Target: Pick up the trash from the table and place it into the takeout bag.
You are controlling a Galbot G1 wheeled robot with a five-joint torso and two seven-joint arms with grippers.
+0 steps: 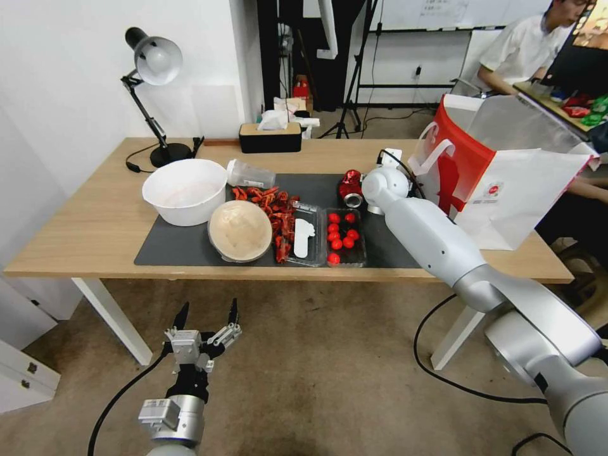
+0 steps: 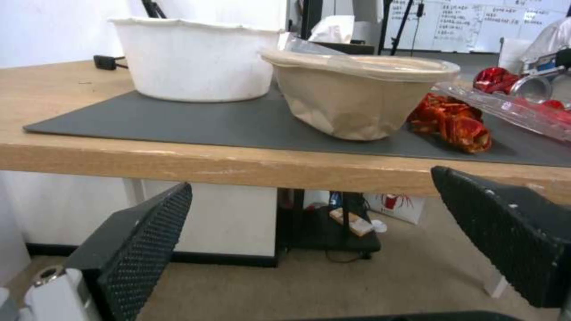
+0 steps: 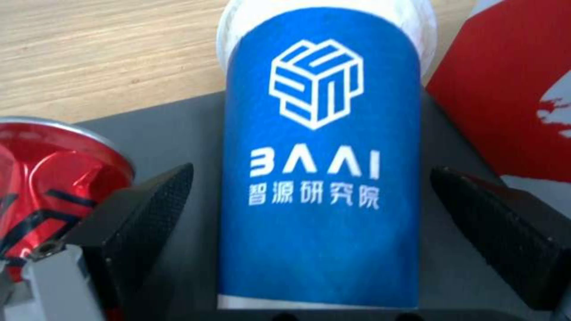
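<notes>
The right arm reaches up toward eleven o'clock in the head view, its right gripper spread wide with fingers apart, while the left gripper hangs low at seven o'clock, pointing toward twelve, fingers likewise parted.

On the dark grey mat we see a white bowl, a beige dish and red tomatoes. Our blue paper cup bears a white cube logo, beside a red can and the red-and-white takeout bag.
</notes>
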